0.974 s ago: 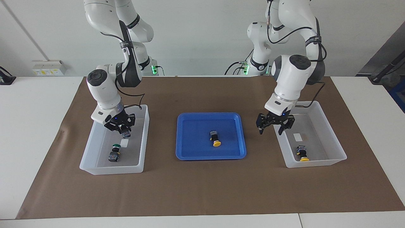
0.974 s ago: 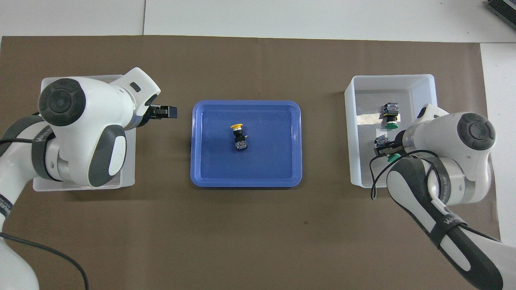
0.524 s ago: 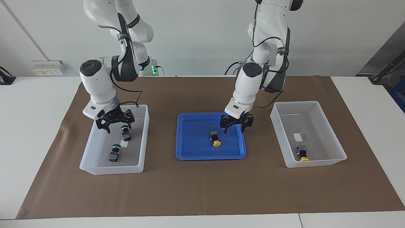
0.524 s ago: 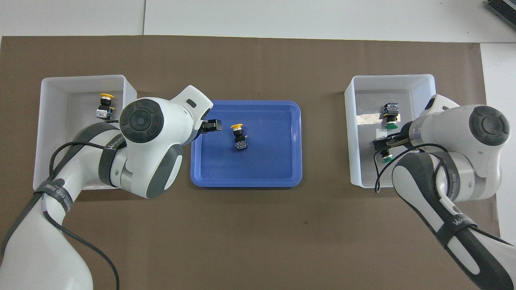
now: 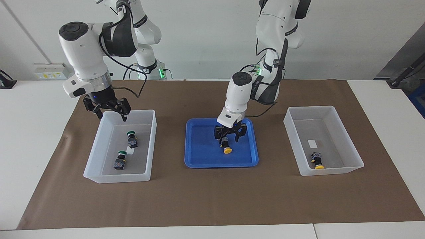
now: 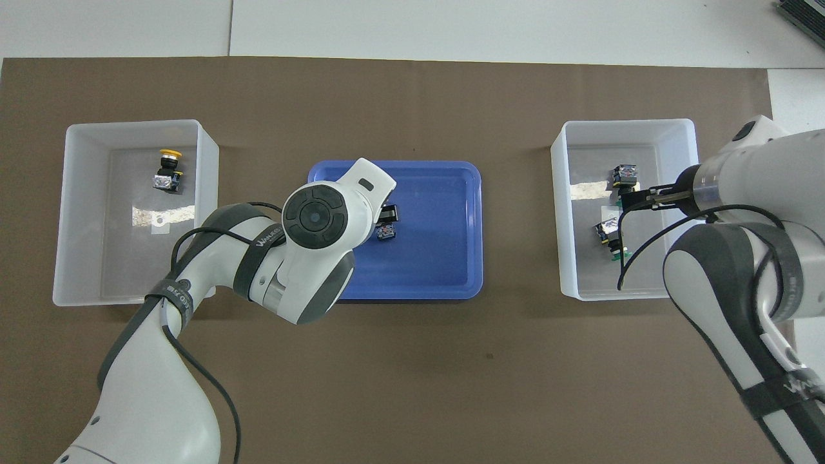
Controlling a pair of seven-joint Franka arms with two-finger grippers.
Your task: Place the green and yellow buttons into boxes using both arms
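A yellow button (image 5: 227, 147) lies on its side in the blue tray (image 5: 202, 149). My left gripper (image 5: 228, 138) is low over it, open, with a finger on each side of the black body. From overhead the wrist hides the yellow cap and only the body (image 6: 385, 232) shows. A second yellow button (image 5: 317, 161) (image 6: 167, 171) lies in the box (image 5: 332, 171) (image 6: 84, 258) at the left arm's end. Two green buttons (image 5: 132, 138) (image 5: 120, 160) lie in the box (image 5: 116, 176) (image 6: 651, 148) at the right arm's end. My right gripper (image 5: 107, 109) (image 6: 635, 200) hangs open and empty, raised above that box.
A brown mat (image 5: 212, 199) covers the table under both boxes and the tray. My two arms with green-lit bases (image 5: 161, 72) (image 5: 257, 68) stand at the robots' edge of the table. A dark object (image 5: 6, 83) lies on the white tabletop past the right arm's end.
My right gripper opened, let a green button drop into its box, and rose. My left arm swung from its box to the tray and came down around the yellow button.
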